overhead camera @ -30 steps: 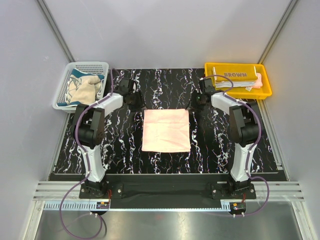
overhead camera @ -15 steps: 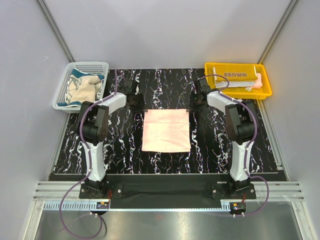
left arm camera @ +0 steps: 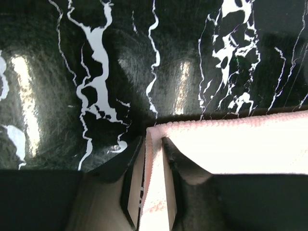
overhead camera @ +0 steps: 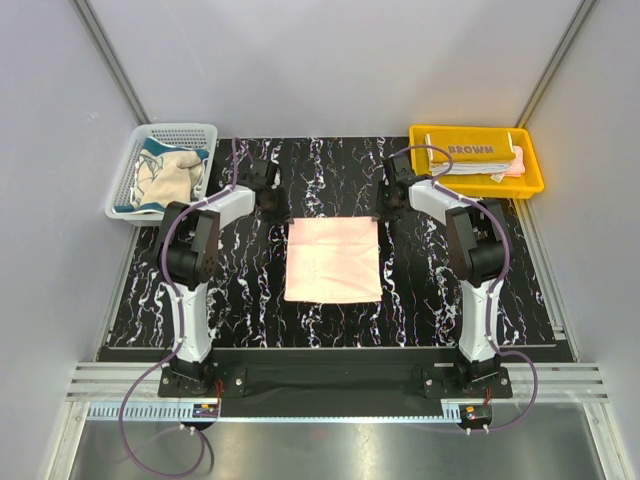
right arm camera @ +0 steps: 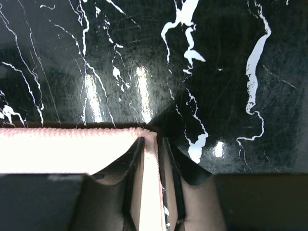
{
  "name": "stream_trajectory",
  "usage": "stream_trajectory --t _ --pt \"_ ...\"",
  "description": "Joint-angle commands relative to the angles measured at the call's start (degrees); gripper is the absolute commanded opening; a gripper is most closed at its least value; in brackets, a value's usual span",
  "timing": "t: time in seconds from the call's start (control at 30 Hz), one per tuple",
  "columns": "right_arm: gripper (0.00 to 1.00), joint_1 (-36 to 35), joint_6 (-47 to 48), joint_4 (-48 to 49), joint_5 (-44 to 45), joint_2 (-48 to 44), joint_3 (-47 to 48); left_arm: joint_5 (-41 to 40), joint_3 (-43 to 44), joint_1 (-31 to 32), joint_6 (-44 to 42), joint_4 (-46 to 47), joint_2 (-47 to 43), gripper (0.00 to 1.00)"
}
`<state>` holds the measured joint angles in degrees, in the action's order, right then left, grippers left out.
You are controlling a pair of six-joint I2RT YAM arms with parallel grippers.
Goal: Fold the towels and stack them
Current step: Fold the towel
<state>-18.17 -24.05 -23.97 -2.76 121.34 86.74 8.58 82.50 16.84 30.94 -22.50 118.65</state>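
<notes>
pink towel [overhead camera: 333,261] lies flat mid-table on the black marbled mat [overhead camera: 250,280], its far corners at both arms' tips. the left gripper [left arm camera: 153,144], arm bent and reaching inward, is closing on the far-left corner with narrow jaws. the right gripper [right arm camera: 150,144] mirrors it, closing on the far-right corner.

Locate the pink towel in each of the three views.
Top external: pink towel flat at table centre, between both arms.
Left wrist: its corner at lower right, edge between the fingers.
Right wrist: its corner at lower left.
Shared landmark: black marbled table.
</notes>
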Motion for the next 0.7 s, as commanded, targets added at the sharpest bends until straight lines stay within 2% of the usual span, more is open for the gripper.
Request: stream_trajectory --t 0.0,0.1,0.17,0.2,0.43,0.67 --pt "0.27 -0.6 1.5 -1.7 2.4 2.2 1.2 -1.4 1.3 0.2 -0.4 1.6 2.4 0.26" --pt "0.18 -0.6 1.6 -1.7 3.7 2.4 1.4 -0.9 1.2 0.3 -0.3 2.8 2.6 0.19" --pt "0.09 -0.6 1.9 -1.9 3.9 2.6 2.1 -0.4 1.3 0.3 -0.1 4.3 2.5 0.04" --pt "0.08 -0.5 2.1 -2.0 3.9 2.7 2.6 0.0 1.6 0.2 -0.2 4.8 2.4 0.02" --pt "0.01 -0.5 4.2 -2.0 4.7 4.7 8.2 -0.3 4.8 -0.2 -0.4 9.6 2.5 0.00" --pt "0.00 0.3 4.8 2.4 5.8 0.7 10.0 1.0 5.9 -1.9 1.1 17.0 -0.8 0.00"
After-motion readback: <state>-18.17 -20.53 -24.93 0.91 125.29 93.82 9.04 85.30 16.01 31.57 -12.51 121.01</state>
